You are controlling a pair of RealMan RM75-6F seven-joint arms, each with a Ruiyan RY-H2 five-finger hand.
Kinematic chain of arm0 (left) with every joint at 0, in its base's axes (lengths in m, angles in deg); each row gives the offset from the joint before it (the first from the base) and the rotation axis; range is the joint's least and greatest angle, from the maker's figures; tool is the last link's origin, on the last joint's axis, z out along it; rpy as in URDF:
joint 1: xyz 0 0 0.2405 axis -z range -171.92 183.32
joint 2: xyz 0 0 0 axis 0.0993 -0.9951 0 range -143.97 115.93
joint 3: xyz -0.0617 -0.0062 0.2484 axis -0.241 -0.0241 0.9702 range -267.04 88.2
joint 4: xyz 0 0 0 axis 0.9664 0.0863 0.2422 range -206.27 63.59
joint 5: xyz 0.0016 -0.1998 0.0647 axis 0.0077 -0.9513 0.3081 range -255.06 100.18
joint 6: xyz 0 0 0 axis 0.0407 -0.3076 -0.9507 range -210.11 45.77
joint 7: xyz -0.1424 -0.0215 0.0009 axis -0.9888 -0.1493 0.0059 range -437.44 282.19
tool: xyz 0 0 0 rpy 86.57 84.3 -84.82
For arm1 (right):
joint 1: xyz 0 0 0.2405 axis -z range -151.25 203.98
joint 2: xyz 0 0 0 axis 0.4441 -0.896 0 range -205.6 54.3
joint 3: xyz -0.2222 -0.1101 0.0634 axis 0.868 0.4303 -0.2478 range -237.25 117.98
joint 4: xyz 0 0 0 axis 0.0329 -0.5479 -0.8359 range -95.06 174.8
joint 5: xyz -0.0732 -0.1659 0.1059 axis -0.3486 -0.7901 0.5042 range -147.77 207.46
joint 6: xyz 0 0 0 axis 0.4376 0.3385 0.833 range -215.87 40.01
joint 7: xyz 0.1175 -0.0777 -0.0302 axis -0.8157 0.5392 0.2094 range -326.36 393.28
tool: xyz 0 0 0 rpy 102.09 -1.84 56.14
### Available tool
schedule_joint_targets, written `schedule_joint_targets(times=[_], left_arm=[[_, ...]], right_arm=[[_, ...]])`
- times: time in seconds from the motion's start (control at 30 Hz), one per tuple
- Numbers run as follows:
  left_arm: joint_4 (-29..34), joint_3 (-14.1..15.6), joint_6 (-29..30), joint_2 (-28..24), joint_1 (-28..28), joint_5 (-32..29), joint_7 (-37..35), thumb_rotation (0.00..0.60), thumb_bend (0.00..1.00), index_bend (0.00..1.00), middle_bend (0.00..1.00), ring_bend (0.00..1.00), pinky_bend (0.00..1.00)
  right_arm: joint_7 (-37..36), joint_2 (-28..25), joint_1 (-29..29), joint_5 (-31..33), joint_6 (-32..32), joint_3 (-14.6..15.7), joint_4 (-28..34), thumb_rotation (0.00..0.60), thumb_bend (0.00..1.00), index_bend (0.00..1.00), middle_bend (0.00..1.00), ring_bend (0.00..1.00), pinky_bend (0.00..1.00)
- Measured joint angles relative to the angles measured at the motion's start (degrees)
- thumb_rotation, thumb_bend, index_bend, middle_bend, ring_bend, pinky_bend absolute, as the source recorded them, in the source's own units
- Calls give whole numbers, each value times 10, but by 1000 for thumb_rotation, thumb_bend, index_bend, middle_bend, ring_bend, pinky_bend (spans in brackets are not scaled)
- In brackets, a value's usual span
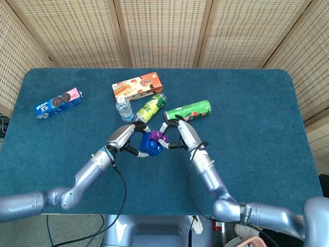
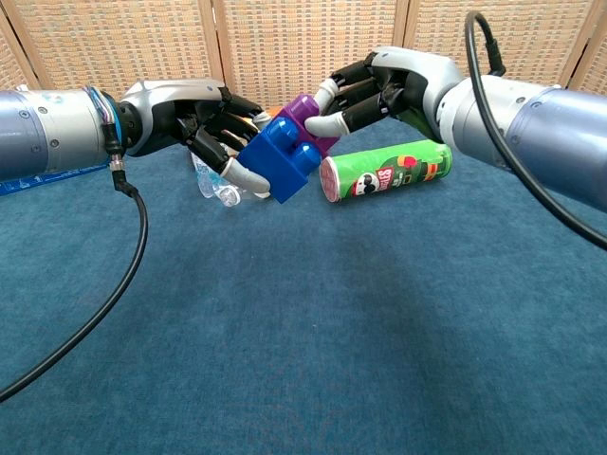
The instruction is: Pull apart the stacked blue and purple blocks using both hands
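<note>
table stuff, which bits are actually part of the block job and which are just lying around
Part of the job:
blue block, gripped by the left hand
purple block, gripped by the right hand

Lying about:
green can
yellow-green can
water bottle
orange snack box
blue cookie pack

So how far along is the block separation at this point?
Done: the stack is lifted off the table, the right hand holding the purple block. In hand: the left hand has its fingers around the blue block. Left: the pull itself, as the blocks are still joined.
</note>
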Motion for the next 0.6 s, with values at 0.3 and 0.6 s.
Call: schedule_joint_targets(times=[0.3,0.6], left_arm=[[1,16,9,-24,-9,1,19,600,44,535,492,134,115],[-46,67,11,-77,-59,61,9,600,66,535,492,134,115]], right_arm=[[-5,-30,8,1,-2,-7,13,600,393,658,695,249,14],[10,-86,29,-28,-8,21,7,600,393,658,694,249,14]])
